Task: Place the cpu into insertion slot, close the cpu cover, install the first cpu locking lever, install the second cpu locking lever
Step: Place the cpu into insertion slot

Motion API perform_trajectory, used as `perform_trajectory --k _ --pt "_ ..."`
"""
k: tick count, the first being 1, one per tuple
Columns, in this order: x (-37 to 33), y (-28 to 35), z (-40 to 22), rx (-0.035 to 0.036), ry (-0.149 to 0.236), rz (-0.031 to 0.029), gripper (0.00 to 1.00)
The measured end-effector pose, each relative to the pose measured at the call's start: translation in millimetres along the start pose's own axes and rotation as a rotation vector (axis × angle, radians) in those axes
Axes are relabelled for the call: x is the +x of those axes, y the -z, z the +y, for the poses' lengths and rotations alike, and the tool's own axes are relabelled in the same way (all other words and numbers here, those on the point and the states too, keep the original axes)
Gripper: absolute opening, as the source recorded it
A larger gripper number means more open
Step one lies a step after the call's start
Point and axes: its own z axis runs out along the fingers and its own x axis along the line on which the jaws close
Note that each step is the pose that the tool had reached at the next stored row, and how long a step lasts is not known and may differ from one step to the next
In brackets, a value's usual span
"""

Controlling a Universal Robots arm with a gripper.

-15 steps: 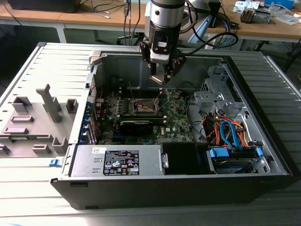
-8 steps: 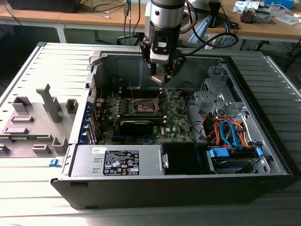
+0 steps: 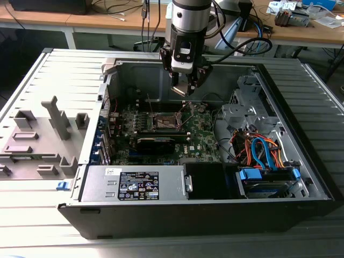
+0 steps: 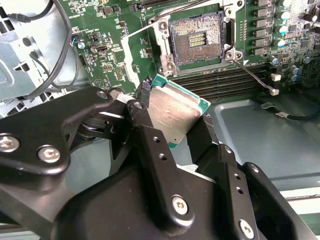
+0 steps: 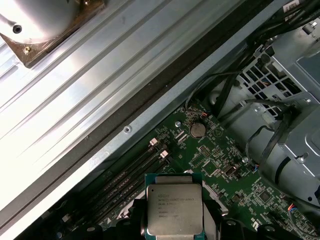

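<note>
One arm reaches down from above into one open computer case (image 3: 204, 215) lying on the slatted surface (image 3: 322, 113). Its tool (image 3: 188, 89) points down over the green motherboard (image 3: 201, 141). The two black fingers (image 4: 142, 125) pinch one cpu (image 4: 175, 107) by opposite edges, its silver top showing in both wrist views (image 5: 174, 209). The chip hangs tilted, clear of the board. One insertion slot (image 4: 196, 40) lies bare, near the chip and apart from it.
</note>
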Motion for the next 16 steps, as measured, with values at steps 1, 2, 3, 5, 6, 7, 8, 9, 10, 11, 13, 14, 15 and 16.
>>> perform_trajectory --k 1,2,3,5,6,7,8,9,10,11,13,14,15,16 --pt "0.0 0.0 0.0 0.0000 0.000 0.0000 0.55" --pt "0.0 -0.1 0.0 0.0000 -0.001 0.0000 0.55" --pt "0.0 -0.1 0.0 0.0000 -0.001 -0.0001 0.55" --pt "0.0 -0.2 0.0 0.0000 -0.003 -0.0002 0.55" --pt "0.0 -0.2 0.0 -0.0001 -0.003 -0.0002 0.55" --pt "0.0 -0.3 0.0 -0.0001 -0.004 -0.0003 0.55" --pt "0.0 -0.3 0.0 -0.0001 -0.004 -0.0003 0.55" --pt "0.0 -0.4 0.0 -0.0001 -0.006 -0.0003 0.55" --pt "0.0 -0.5 0.0 -0.0001 -0.008 -0.0005 0.55" --pt "0.0 -0.5 0.0 -0.0002 -0.009 -0.0006 0.55" --pt "0.0 -0.6 0.0 -0.0002 -0.011 -0.0008 0.55" --pt "0.0 -0.7 0.0 -0.0002 -0.011 -0.0008 0.55" --pt "0.0 -0.8 0.0 -0.0002 -0.013 -0.0009 0.55" --pt "0.0 -0.8 0.0 -0.0002 -0.014 -0.0009 0.55"
